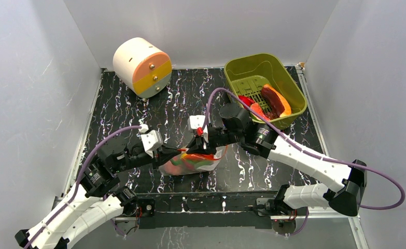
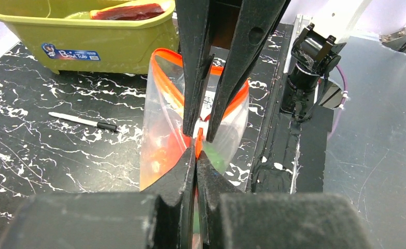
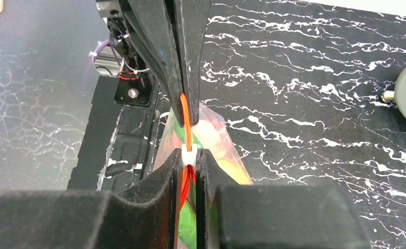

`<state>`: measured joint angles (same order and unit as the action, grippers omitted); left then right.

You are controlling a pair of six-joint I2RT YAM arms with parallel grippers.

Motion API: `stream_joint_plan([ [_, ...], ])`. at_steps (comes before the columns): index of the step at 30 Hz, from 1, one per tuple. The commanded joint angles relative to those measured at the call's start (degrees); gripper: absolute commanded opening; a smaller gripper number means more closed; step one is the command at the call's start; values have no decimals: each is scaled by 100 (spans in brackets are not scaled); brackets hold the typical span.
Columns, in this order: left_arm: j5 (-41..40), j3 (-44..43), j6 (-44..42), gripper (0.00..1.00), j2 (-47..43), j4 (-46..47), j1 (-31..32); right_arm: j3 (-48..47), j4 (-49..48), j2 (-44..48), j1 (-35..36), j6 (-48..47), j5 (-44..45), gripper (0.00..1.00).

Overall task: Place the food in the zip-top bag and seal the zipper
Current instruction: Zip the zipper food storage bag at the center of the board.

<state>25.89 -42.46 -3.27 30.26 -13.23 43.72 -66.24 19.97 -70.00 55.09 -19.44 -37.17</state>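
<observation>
The zip-top bag [image 1: 211,155] lies near the table's front edge, between my two grippers. Green, red and orange food [image 1: 190,161] shows through it. My left gripper [image 1: 176,152] is shut on the zipper [image 1: 189,151] at the bag's left end; the left wrist view shows its tips [image 2: 196,155] pinching the orange strip [image 2: 164,52], whose far part still gapes open. My right gripper [image 1: 199,139] is shut on the zipper's white slider [image 3: 189,154], right against the left fingertips [image 3: 182,111]. More food [image 1: 274,101] lies in the tub.
The olive-green tub [image 1: 242,70] stands at the back right and shows in the left wrist view [image 2: 112,49]. A cream cylinder box [image 1: 141,66] sits at the back left. A thin black-and-white pen [image 2: 84,121] lies behind the bag. White walls enclose the table.
</observation>
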Motion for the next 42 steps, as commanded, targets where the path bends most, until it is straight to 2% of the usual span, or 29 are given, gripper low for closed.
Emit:
stream_joint_plan([
  [1,-122,-218,-92,0,-262,146,13,-201,620,205,-74,-319,436,0],
  [6,-197,-255,-72,0,-304,76,13,-144,758,385,-236,-383,602,0],
  [11,-22,-253,39,0,-192,194,12,-109,557,356,-265,-334,160,0],
  [16,351,-345,65,30,124,178,13,-104,284,286,-262,-243,-59,0],
  [18,444,-349,82,34,241,241,13,-121,216,277,-262,-238,-75,0],
  [21,486,-363,88,34,383,299,13,-171,160,246,-262,-220,-142,0],
  [26,472,-308,62,32,426,440,12,-214,147,202,-262,-223,-168,0],
  [27,478,-303,51,29,432,444,17,-206,138,198,-262,-220,-168,0],
  [28,491,-307,17,18,460,400,13,-190,101,197,-264,-214,-164,0],
  [32,514,-331,-55,0,465,299,13,-170,79,205,-267,-199,-147,0],
  [42,241,-630,-353,0,367,-44,18,-81,158,238,-262,-233,-44,0],
])
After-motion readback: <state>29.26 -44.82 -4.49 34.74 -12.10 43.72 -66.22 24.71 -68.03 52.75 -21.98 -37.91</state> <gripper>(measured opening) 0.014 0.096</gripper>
